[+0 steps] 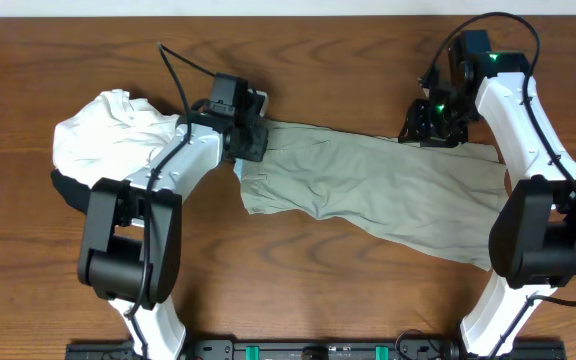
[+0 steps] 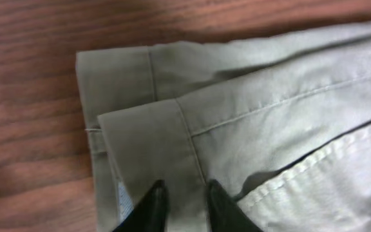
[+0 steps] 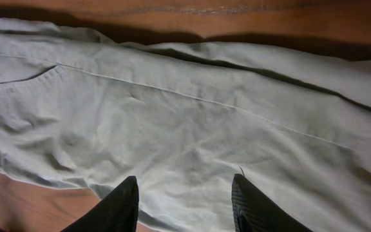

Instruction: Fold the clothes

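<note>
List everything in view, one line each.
trousers: one, khaki, spread flat across the table's middle and right
white garment: one, white, crumpled at the left
black garment: one, black, peeking from under the white garment's lower left edge
table: one, brown wood, under everything
arms: two, white and black, one per side
left gripper: one, black, partly open over the trousers' left end
right gripper: one, black, open over the trousers' upper right part

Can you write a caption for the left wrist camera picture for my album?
The left gripper straddles the stitched edge of the khaki trousers on a wooden table.
</note>
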Controlling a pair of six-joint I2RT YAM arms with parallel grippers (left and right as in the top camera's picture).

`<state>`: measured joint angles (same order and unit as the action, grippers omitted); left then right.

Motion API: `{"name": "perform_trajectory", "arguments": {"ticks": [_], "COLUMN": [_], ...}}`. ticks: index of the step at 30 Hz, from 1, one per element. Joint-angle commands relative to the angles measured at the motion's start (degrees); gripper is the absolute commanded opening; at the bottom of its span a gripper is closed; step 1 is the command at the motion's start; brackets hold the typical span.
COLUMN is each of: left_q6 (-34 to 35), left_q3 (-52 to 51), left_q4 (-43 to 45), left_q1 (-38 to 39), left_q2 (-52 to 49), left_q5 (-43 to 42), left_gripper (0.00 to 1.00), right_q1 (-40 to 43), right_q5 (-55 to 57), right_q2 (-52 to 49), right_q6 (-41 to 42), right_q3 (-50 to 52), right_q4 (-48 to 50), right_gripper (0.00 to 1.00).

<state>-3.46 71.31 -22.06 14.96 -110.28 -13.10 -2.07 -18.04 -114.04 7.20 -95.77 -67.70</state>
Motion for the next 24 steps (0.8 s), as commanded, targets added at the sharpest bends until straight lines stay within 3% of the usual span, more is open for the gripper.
{"name": "perform_trajectory", "arguments": {"ticks": [1,5,7,8,9,11,15,24], "left_q6": [-0.5,-0.6,-0.5,-0.6,-0.5,-0.5,-0.4,-0.4], "left_q3": [0.9,0.9,0.9,0.9,0.9,0.9,0.9,0.9], "left_q4": [-0.1,-0.3,-0.6,-0.7,-0.7,-0.8,-0.7,0.3], "left_q1": [0.1,0.1,0.1,0.1,0.1,0.1,0.1,0.1], "left_q2": [-1.3,-0.8,-0.1,0.5,1.0,2.2,2.6,-1.9], "left_q5": [-0.9,-0.8,0.2,0.3,0.6,1.8,4.2,4.3], "left_gripper": [0.1,0.07,0.13,0.17,0.31,0.45,0.63,0.63], "right_q1": [-0.2,-0.2,-0.2,-0.2,-0.2,-0.2,-0.2,-0.2], "right_q5": [-0.4,-0.4,-0.4,-0.4,-0.4,-0.4,-0.4,-0.4], "right_q2": [-0.2,-0.2,-0.2,-0.2,-0.2,-0.2,-0.2,-0.2], "right_q6": [0.5,0.5,0.5,0.5,0.4,0.4,0.4,0.5], "right_q3": [0.0,0.0,0.0,0.0,0.0,0.0,0.0,0.0], "right_q4": [-0.2,-0.4,-0.6,-0.7,-0.8,-0.9,-0.8,-1.0], "right_gripper": [0.44,0.43,0.43,0.43,0.43,0.43,0.44,0.43]}}
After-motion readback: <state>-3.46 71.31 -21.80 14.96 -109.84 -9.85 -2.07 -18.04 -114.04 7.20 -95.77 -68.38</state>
